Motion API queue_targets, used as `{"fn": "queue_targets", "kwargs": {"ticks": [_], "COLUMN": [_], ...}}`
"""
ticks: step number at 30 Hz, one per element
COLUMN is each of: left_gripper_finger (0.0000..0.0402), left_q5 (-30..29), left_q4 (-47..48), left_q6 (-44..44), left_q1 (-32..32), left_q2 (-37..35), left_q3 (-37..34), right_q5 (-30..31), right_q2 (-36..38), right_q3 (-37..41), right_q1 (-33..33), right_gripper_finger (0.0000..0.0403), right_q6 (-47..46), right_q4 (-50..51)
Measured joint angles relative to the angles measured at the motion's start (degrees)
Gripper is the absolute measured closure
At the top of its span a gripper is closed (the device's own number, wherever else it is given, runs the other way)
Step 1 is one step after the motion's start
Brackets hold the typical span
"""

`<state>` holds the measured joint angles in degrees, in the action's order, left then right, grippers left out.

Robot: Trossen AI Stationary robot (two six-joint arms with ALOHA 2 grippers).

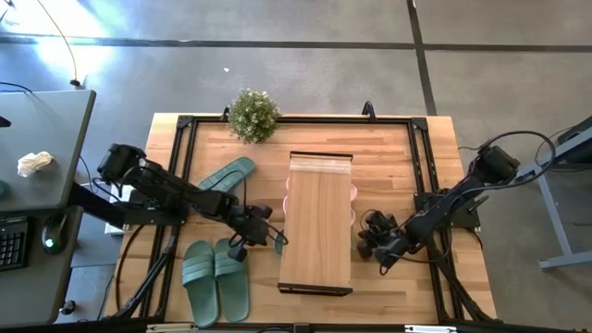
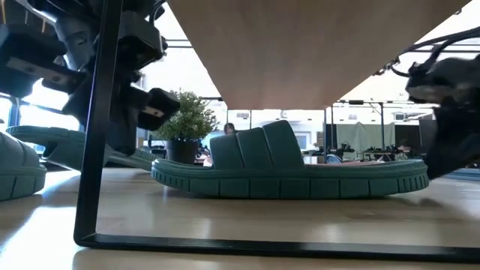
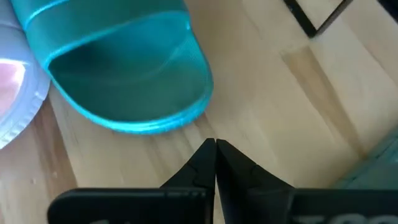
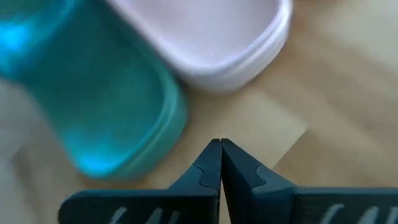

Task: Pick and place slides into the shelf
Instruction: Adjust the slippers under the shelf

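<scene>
The light-wood shelf (image 1: 319, 227) stands mid-table. Under its plank top (image 2: 300, 52) one sage green slide (image 2: 289, 174) lies flat on its sole. My left gripper (image 1: 270, 239) is at the shelf's left side, shut. Its tips (image 3: 216, 146) point at that green slide's end (image 3: 124, 68), a short way off it, with a pink slide (image 3: 15, 93) beside it. My right gripper (image 1: 372, 242) is at the shelf's right side, shut (image 4: 220, 146), facing a green slide (image 4: 106, 106) and a pink slide (image 4: 211, 37). Pink edges (image 1: 353, 194) peek from under the shelf.
A pair of green slides (image 1: 215, 277) lies on the table near the left front, and a single green slide (image 1: 227, 176) farther back left. A potted plant (image 1: 252, 116) stands at the far edge. The shelf's dark metal leg (image 2: 97, 150) stands close in the low view.
</scene>
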<state>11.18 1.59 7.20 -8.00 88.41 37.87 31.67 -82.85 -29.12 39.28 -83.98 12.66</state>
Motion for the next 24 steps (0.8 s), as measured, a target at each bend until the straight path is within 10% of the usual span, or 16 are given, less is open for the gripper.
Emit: {"fn": "queue_targets", "kwargs": {"ticks": [24], "left_gripper_finger": [0.0401], "left_q5": [-3.16], "left_q4": [-11.74], "left_q6": [-2.56], "left_q1": [0.10], "left_q2": [7.46], "left_q3": [-0.02], "right_q5": [-0.67], "right_q2": [0.00], "right_q3": [0.00], "right_q1": [3.48], "right_gripper_finger": [0.0403], "right_q6": [2.18], "right_q4": [-5.18]}}
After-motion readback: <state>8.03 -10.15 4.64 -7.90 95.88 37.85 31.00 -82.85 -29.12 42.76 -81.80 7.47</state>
